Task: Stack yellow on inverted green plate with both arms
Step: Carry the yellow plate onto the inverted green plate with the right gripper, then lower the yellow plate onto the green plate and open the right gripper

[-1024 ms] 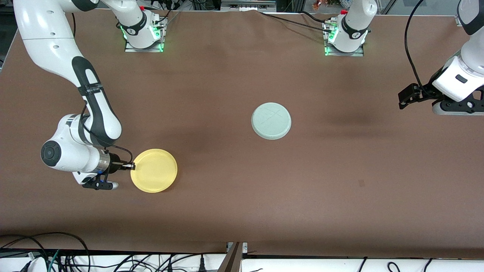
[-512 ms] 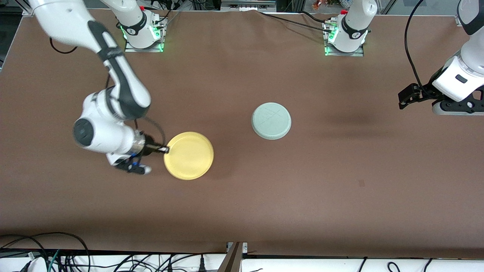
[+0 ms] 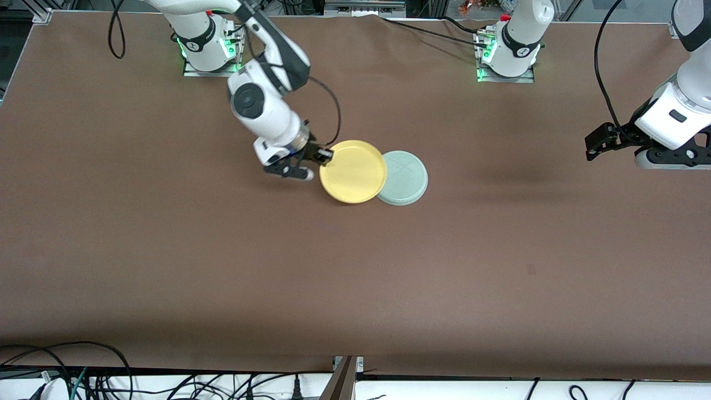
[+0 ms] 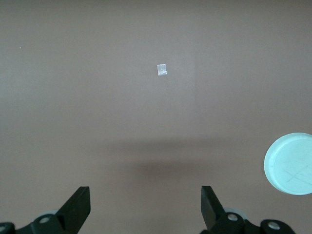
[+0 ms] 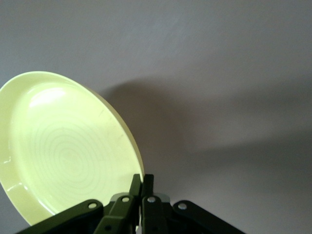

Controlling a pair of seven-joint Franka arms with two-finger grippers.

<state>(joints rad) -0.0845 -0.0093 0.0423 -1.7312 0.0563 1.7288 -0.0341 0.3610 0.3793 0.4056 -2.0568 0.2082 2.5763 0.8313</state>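
The yellow plate (image 3: 353,171) hangs in the air, held by its rim in my shut right gripper (image 3: 325,156), and it overlaps the edge of the green plate (image 3: 407,178) toward the right arm's end. The green plate lies upside down on the table, with scratch marks on its flat underside. In the right wrist view the yellow plate (image 5: 63,151) is tilted, its rim pinched between the fingers of the right gripper (image 5: 142,181). My left gripper (image 3: 593,145) waits open over the left arm's end of the table. The left wrist view shows the left gripper (image 4: 145,195) with nothing between its fingers and the green plate (image 4: 290,164) off at the edge.
The brown table cover (image 3: 355,266) is bare around the plates. A small pale patch (image 4: 162,70) marks the cover under the left gripper. The arm bases (image 3: 210,50) stand at the back, and cables (image 3: 66,378) run along the front edge.
My right arm has lifted the yellow plate and carried it from the right arm's end toward the green plate, until it overlaps that plate's edge. The left arm has not moved.
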